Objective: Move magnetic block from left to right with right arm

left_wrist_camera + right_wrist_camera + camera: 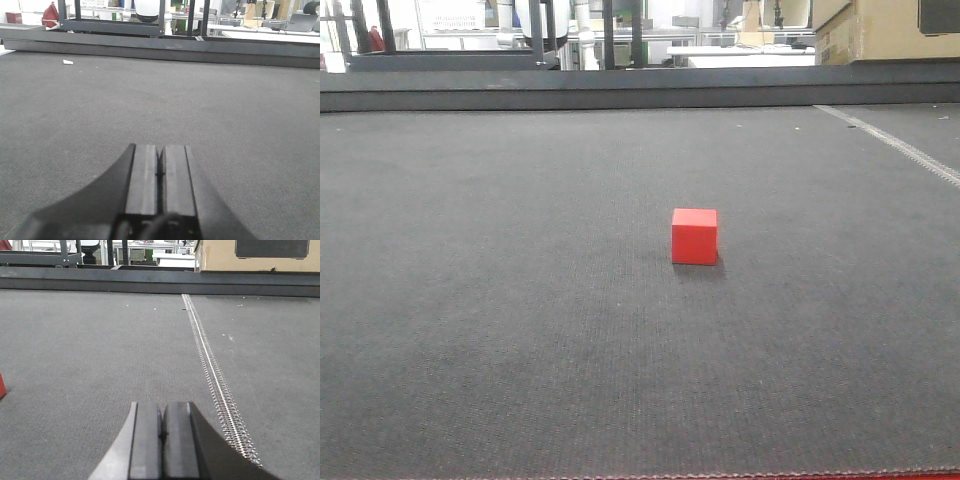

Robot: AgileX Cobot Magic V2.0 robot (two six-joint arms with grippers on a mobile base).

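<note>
The magnetic block (694,236), a small bright-red cube, rests alone on the dark grey mat a little right of centre in the front view. A red sliver of the magnetic block (2,385) shows at the left edge of the right wrist view, well left of my right gripper (161,406). That gripper is shut with nothing between its pads, well above the mat. My left gripper (160,147) is also shut and empty, and the block does not appear in its view. Neither gripper shows in the front view.
A pale zipper-like seam (212,371) runs along the mat just right of my right gripper, also visible as a seam (895,142) at the far right. A tan cardboard box (885,30) stands beyond the mat's raised back edge (620,95). A small white scrap (67,62) lies far left.
</note>
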